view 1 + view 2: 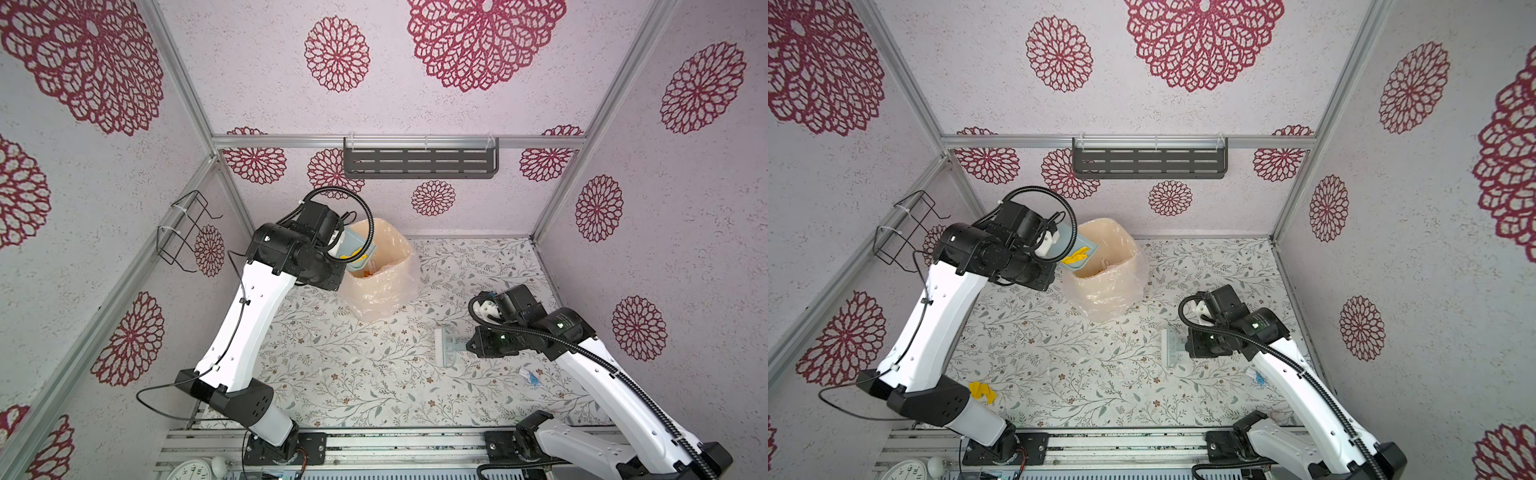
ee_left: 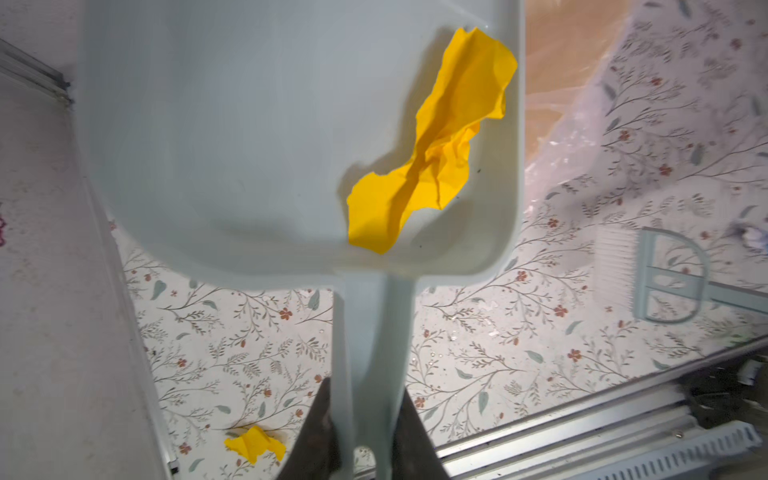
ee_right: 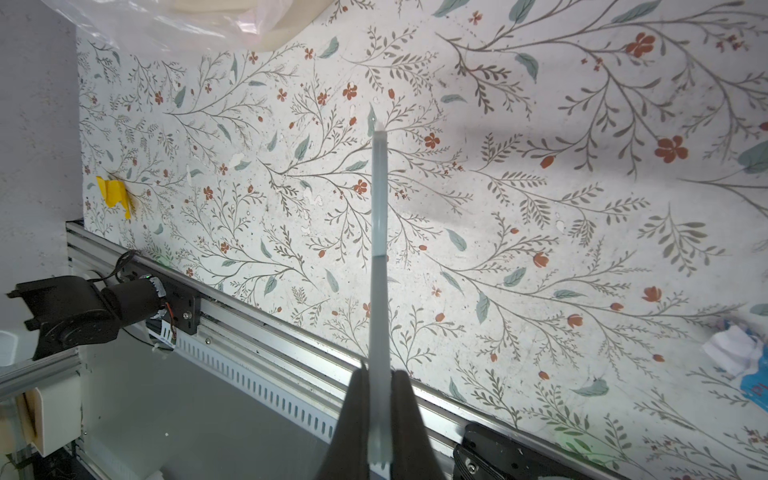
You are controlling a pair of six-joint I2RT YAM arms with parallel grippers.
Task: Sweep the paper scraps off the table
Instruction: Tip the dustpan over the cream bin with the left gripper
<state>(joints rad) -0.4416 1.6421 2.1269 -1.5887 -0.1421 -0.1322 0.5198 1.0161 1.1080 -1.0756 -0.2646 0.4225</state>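
Left end effector (image 2: 365,386) — jaws closed narrowly on the handle of the pale blue-grey dustpan (image 2: 249,124). In both top views the pan is raised and tilted over the mouth of the plastic-lined bin (image 1: 386,274), which stands at the far side of the desk (image 1: 353,374), left of centre. One crumpled yellow scrap (image 2: 432,141) lies inside the pan, against one side wall.

Right end effector (image 3: 380,370) — jaws almost closed on the thin handle of the small pale brush (image 1: 446,347), right of centre. Whether the bristles touch the desk cannot be determined.

Lying on the desk:
- a second yellow scrap (image 1: 982,391) near the front edge, just beside the left arm;
- a white scrap (image 1: 528,374) with blue marks on the right, beside the right arm.

Both are well apart from pan and brush.
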